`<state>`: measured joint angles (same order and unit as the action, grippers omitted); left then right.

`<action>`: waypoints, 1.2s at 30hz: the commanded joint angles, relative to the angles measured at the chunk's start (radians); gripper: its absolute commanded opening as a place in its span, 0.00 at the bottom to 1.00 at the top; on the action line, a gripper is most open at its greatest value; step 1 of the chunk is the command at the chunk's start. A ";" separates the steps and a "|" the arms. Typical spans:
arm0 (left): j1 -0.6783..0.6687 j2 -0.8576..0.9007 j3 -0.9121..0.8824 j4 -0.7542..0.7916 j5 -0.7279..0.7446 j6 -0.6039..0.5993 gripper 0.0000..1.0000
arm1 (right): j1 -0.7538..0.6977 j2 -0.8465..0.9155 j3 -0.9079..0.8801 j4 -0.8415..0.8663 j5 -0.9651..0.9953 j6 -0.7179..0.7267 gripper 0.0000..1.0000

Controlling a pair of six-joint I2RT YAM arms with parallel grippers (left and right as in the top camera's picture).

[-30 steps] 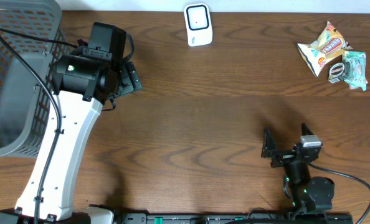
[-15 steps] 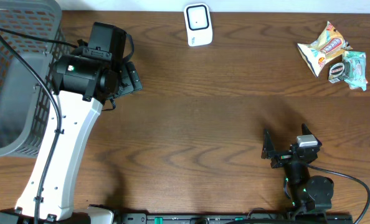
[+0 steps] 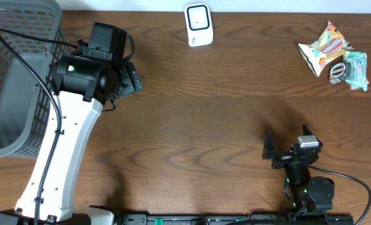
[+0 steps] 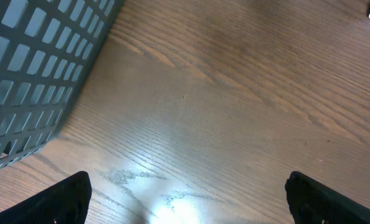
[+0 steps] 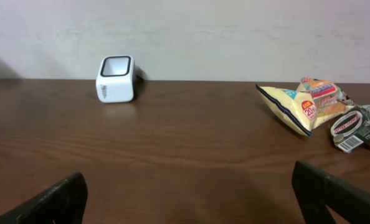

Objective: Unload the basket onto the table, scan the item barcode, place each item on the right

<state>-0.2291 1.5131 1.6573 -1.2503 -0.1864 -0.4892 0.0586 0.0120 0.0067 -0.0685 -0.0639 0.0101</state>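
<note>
Two snack items lie at the table's far right: a yellow snack bag and a green packet with a barcode label. The white barcode scanner stands at the back centre. My right gripper is open low near the front edge, facing the scanner and snacks, with nothing between its fingers. My left gripper hangs open over bare wood beside the basket, also holding nothing.
A grey mesh basket fills the back left corner, close to the left arm. The left arm's white link stretches across the front left. Bare wooden table lies between the arms.
</note>
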 commanded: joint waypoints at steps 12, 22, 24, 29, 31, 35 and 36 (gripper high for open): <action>0.003 0.003 0.008 -0.003 -0.013 0.010 0.98 | -0.001 -0.006 -0.001 -0.003 0.006 0.011 0.99; 0.003 0.003 0.008 -0.003 -0.013 0.010 0.98 | -0.001 -0.006 -0.001 -0.003 0.006 0.011 0.99; 0.003 0.003 0.008 -0.003 -0.013 0.010 0.98 | -0.001 -0.006 -0.001 -0.003 0.006 0.011 0.99; 0.003 0.003 0.008 -0.003 -0.013 0.010 0.98 | -0.001 -0.006 -0.001 -0.003 0.006 0.011 0.99; 0.003 0.003 0.008 -0.003 -0.013 0.010 0.98 | -0.001 -0.006 -0.001 -0.003 0.006 0.011 0.99; 0.004 0.001 0.008 -0.023 -0.014 0.011 0.98 | -0.001 -0.006 -0.001 -0.003 0.006 0.011 0.99; 0.004 -0.002 0.008 -0.026 -0.015 0.010 0.98 | -0.001 -0.006 -0.001 -0.003 0.006 0.011 0.99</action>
<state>-0.2291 1.5131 1.6573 -1.2629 -0.1867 -0.4892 0.0574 0.0120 0.0067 -0.0673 -0.0631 0.0109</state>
